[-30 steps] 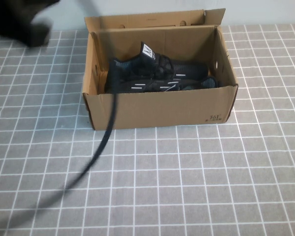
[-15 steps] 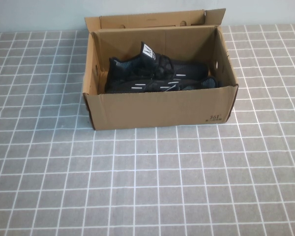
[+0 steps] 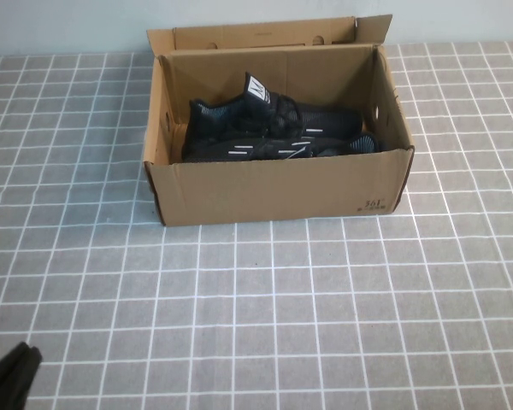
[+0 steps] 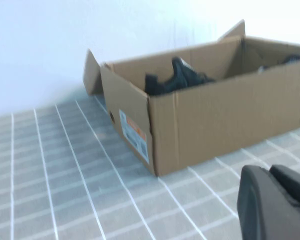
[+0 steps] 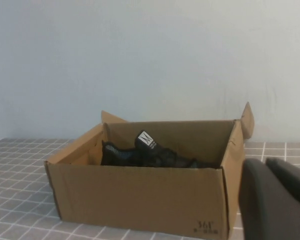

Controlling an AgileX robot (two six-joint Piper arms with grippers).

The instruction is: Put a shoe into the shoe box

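Observation:
The brown shoe box (image 3: 274,188) stands open at the back middle of the table, its flap lid folded back. The black shoe (image 3: 274,128) with a white tongue label lies inside it, toe to the right. A second dark shoe part (image 3: 363,143) shows at the box's right end. My left gripper (image 3: 8,380) is at the near left corner, far from the box, shut and empty. The left wrist view shows the gripper (image 4: 270,172), the box (image 4: 225,115) and the shoe (image 4: 180,80). My right gripper (image 5: 264,162) is shut and empty, facing the box (image 5: 140,197) and the shoe (image 5: 145,152).
The table is covered by a grey cloth with a white grid (image 3: 325,325). A pale wall (image 5: 150,60) rises behind the box. A white and orange label (image 4: 135,135) is on the box's left end wall.
The left arm and its cable swept from the far left toward the near side. Now the left gripper's tip shows at the near left corner. Box and shoe have not moved.

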